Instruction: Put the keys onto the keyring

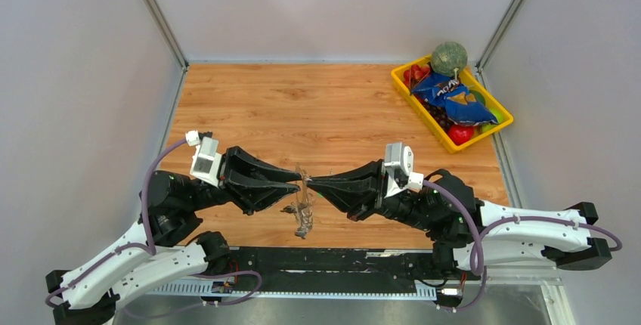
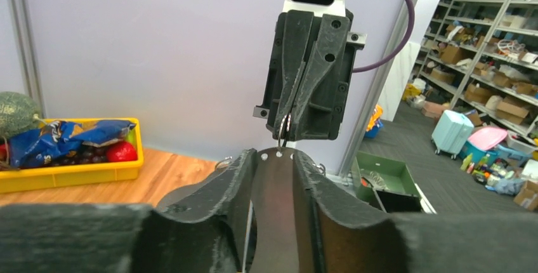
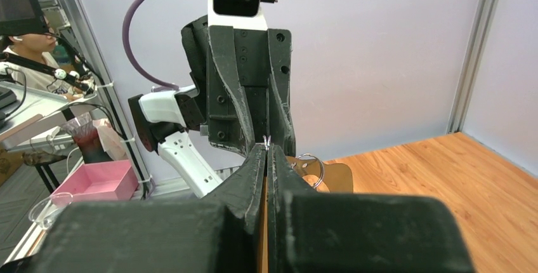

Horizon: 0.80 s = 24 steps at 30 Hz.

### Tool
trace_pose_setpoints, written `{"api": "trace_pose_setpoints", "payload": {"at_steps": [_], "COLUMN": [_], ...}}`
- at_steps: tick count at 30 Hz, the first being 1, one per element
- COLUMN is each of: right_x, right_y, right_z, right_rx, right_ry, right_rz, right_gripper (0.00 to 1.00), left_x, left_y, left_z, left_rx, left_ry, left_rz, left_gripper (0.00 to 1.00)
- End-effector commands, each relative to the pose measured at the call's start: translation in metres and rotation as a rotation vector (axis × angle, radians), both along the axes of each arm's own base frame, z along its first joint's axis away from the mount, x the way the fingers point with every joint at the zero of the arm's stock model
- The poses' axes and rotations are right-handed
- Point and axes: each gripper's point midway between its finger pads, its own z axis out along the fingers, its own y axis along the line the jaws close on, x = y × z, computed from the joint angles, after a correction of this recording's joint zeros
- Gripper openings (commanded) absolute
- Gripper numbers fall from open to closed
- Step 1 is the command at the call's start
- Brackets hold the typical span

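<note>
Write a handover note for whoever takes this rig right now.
Left pincer: still closing on a flat metal plate with small holes.
Right pincer: shut on a small split ring.
The two pincers meet tip to tip at mid-table. A bunch of silver keys sits just below the tips.
Done: ring gripped and both pieces lined up.
Left: no view shows the ring threaded on, so finish joining them and check before releasing.

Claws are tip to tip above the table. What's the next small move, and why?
Probably ease the right claw a touch toward the left claw. The right looks pinched shut, the left still partly open, with tips almost meeting. The right holds the keys by their ring, right at the keyring, and they seem not yet threaded.
</note>
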Motion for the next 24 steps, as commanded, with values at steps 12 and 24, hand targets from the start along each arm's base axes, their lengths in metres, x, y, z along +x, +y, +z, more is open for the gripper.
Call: {"api": "trace_pose_setpoints", "payload": {"at_steps": [12, 24], "right_x": [0.0026, -0.0022], "right_y": [-0.0062, -0.0027], "right_z": [0.0348, 0.0338], "right_rx": [0.128, 0.129], "right_ry": [-0.037, -0.034], "right_rz": [-0.043, -0.015], "right_gripper": [0.0, 0.0], "left_x": [-0.015, -0.0118], "left_y": [0.0034, 0.0057], "left_z": [0.0168, 0.0196], "left_rx": [-0.048, -0.056], "left_ry": [-0.044, -0.056], "left_rz": [-0.068, -0.04], "left_gripper": [0.35, 0.47]}}
